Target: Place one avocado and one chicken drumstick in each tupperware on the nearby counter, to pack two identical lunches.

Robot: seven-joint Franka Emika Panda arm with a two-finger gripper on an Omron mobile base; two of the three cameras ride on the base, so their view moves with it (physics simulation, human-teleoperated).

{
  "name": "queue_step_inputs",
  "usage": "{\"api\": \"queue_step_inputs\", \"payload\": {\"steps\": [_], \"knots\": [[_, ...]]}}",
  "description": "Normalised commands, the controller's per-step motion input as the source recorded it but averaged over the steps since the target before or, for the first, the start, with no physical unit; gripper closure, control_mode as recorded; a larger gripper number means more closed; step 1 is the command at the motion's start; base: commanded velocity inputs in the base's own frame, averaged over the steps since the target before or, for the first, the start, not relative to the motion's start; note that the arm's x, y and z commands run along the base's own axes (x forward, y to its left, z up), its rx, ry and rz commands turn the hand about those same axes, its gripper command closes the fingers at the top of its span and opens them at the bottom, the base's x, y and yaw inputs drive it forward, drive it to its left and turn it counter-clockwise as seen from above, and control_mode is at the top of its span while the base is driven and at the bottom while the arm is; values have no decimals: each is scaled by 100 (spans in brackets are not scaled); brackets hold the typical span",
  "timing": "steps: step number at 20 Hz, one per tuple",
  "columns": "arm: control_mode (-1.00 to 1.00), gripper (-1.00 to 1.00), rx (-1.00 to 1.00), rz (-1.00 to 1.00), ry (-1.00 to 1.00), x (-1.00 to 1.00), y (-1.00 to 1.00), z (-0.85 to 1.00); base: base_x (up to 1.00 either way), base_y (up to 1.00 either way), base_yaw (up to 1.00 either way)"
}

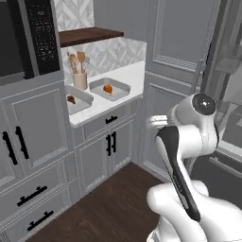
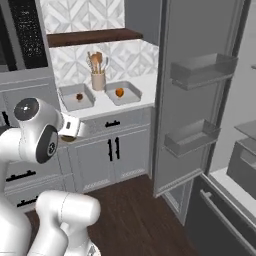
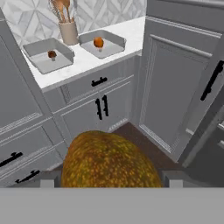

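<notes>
Short of the counter (image 3: 105, 54), claw (image 3: 107, 181) raised, gripping avocado (image 3: 107, 162)

In the hand view the avocado (image 3: 109, 159) is cut off below by the bottom band, and it hides the hand's (image 3: 109, 179) fingertips, leaving grey stubs at either side. In the right base view the hand (image 2: 70, 131) sticks out to the right of the arm's own wrist. The drumsticks (image 1: 108, 88) (image 1: 71, 99) in the trays (image 1: 124, 88) (image 1: 84, 97) are too small to make out a bone end. The table (image 1: 130, 74) is partly hidden by the tall cabinet on its left.
</notes>
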Motion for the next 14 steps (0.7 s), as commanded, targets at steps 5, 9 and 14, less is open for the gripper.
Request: {"api": "queue_step_inputs", "payload": {"steps": [5,9,14], "knots": [[100,100,0,0,0,0,0,0,100,-35,13],[100,100,0,0,0,0,0,0,100,5,13],[100,100,0,0,0,0,0,0,64,39,41]]}}
